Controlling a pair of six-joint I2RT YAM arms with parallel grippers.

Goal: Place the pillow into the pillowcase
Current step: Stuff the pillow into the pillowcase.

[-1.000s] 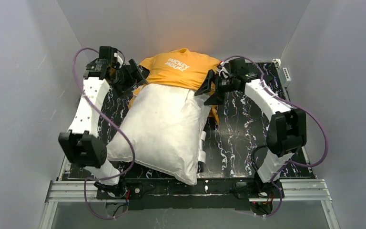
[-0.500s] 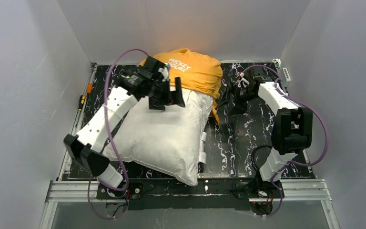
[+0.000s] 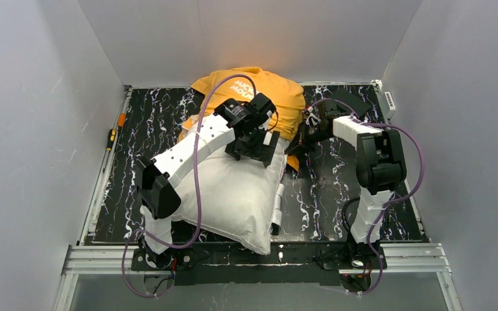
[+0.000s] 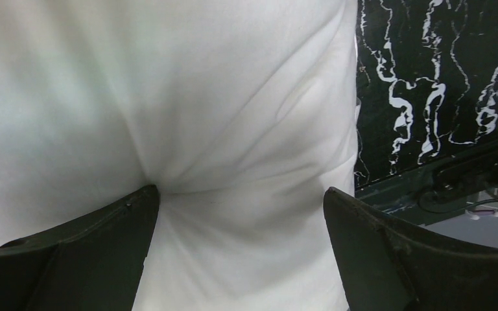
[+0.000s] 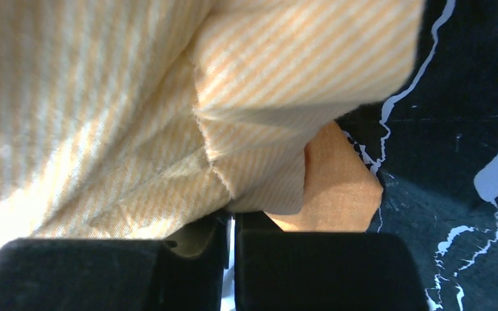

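Since a second ago, the left arm (image 3: 198,144) has swung in from the far left and now reaches across the large plump off-white fabric pillow (image 3: 224,194). The right arm (image 3: 377,159) has drawn in toward the bright orange fabric pillowcase (image 3: 284,97). I see the left jaws spread wide and released over the pillow's far right part, with one tip denting the soft cover. The right jaws are clenched on a fold of the pillowcase at its right edge, close to the black white-veined tabletop (image 3: 146,123). The pillow lies slantwise on the tabletop. Its far end is tucked inside the pillowcase and its near corner reaches the tabletop's near edge. White lettering on the pillowcase faces up.
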